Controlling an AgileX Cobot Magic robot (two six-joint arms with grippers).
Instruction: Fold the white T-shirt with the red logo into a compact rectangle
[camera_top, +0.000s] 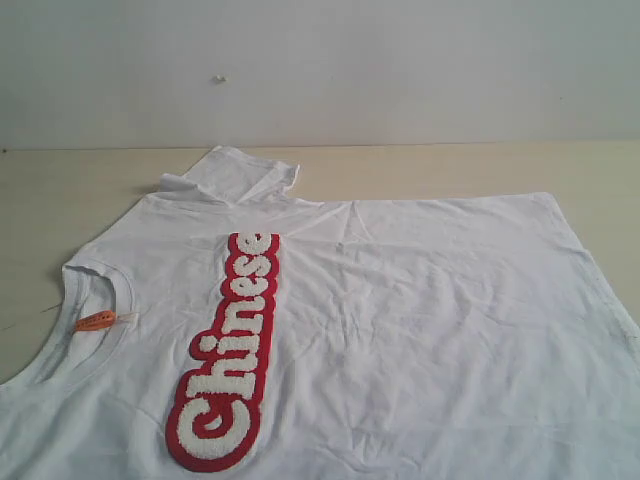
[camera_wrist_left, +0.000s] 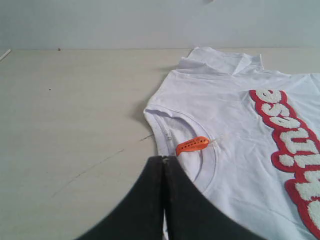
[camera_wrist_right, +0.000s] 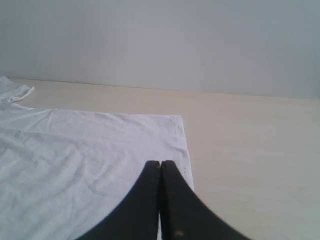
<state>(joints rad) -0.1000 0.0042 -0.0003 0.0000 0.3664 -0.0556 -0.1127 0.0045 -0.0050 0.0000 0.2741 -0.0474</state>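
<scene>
- Left gripper (camera_wrist_left: 163, 161): the dark fingers are pressing together, clenched on nothing, hanging near the ribbed collar (camera_wrist_left: 210, 167) and its small orange tag (camera_wrist_left: 192, 145).
- Right gripper (camera_wrist_right: 160, 165): likewise clenched and empty, hanging near the hem edge (camera_wrist_right: 183, 137).
- White T-shirt (camera_top: 420, 320): lying spread, front up, on the pale table (camera_top: 60, 190), with the neck toward the left arm and the hem toward the right. The far sleeve (camera_top: 235, 172) is bunching up.
- Red logo (camera_top: 228, 350): a long fuzzy strip with puffy white letters, running across the chest.
- Hazard: the thin, wrinkled cotton is lying flush, so a shallow pinch may be catching one layer only and dragging the shirt askew.
- Hazard: the thick patch is likely resisting a crease, so a fold crossing it may be springing open.
</scene>
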